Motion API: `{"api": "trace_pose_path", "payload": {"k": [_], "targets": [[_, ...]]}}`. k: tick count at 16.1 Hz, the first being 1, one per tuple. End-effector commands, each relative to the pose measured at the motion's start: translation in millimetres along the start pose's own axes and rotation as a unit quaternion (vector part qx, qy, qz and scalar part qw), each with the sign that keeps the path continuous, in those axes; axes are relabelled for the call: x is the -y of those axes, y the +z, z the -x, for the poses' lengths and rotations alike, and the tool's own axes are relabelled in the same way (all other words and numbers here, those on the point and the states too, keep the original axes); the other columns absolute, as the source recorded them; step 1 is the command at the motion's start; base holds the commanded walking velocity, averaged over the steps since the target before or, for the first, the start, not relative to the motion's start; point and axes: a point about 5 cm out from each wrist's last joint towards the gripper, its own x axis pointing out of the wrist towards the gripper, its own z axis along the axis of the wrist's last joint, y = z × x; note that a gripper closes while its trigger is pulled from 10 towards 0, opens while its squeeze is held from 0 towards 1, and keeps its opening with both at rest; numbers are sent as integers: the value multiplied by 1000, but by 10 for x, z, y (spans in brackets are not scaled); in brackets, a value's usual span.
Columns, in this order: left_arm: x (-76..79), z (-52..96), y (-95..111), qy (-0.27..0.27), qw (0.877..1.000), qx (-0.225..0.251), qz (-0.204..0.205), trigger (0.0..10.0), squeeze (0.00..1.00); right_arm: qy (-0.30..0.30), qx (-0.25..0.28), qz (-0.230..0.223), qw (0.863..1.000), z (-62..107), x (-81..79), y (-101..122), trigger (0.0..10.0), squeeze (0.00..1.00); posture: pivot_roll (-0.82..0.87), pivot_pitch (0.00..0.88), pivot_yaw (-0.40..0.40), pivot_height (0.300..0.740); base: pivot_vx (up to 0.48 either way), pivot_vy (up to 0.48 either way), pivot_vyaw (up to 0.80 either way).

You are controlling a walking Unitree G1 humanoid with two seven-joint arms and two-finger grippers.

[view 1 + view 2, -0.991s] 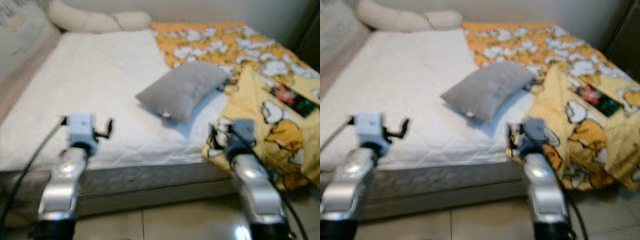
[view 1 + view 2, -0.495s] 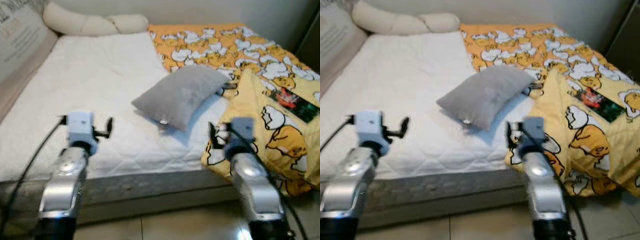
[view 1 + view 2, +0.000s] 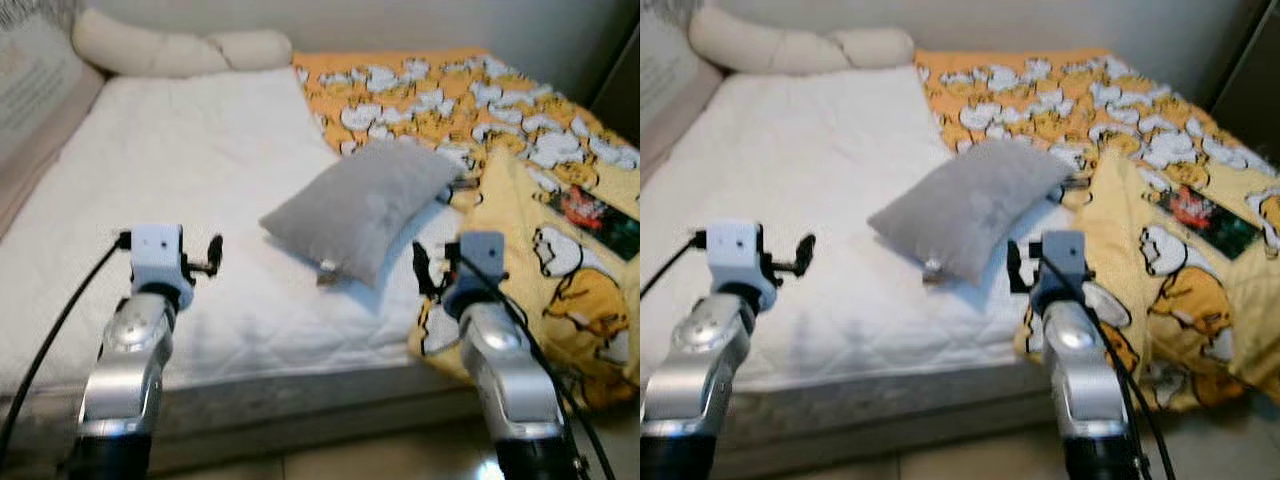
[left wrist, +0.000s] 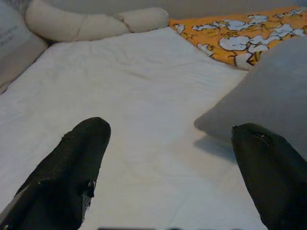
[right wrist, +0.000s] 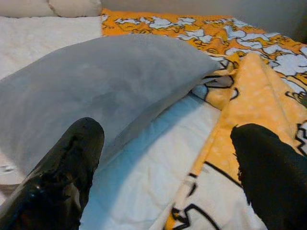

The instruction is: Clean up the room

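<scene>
The grey pillow (image 3: 362, 208) lies flat near the middle of the bed (image 3: 180, 180), a soft rectangle with one corner pointing toward 1 o'clock and another toward 7 o'clock. Its right end touches the quilt (image 3: 470, 100), and a small tag or zip pull shows at its near edge, too small to make out. The quilt is orange and yellow with white cartoon figures; it covers the bed's right side from 12 to 4 o'clock, and a folded yellow part hangs over the near right edge. A dark printed patch on that fold is blurred. At 11 o'clock a long cream bolster (image 3: 175, 50) lies along the head of the white mattress.

The left gripper (image 4: 163, 167) hovers over the bare sheet at 8 o'clock of the pillow, fingers (image 4: 72, 163) spread wide apart and holding nothing. The right gripper (image 5: 163, 163) hovers at the pillow's 4 o'clock, over the seam between pillow and quilt, also spread wide and empty.
</scene>
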Motion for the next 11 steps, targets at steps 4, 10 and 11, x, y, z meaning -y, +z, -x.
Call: {"api": "trace_pose_path", "payload": {"k": [4,10,11], "targets": [[71,-15,20,-11,1000,2,2,10000,0,-14,0,6,1000,1,109,-2,10000,0,-74,0,8,740,333,0,0],[76,-19,23,-12,1000,2,1,10000,0,-10,3,7,1000,0,97,0,10000,0,-72,0,8,740,333,0,0],[75,-19,23,-12,1000,2,1,10000,0,-11,3,7,1000,1,97,0,10000,0,-72,0,8,740,330,0,0]]}}
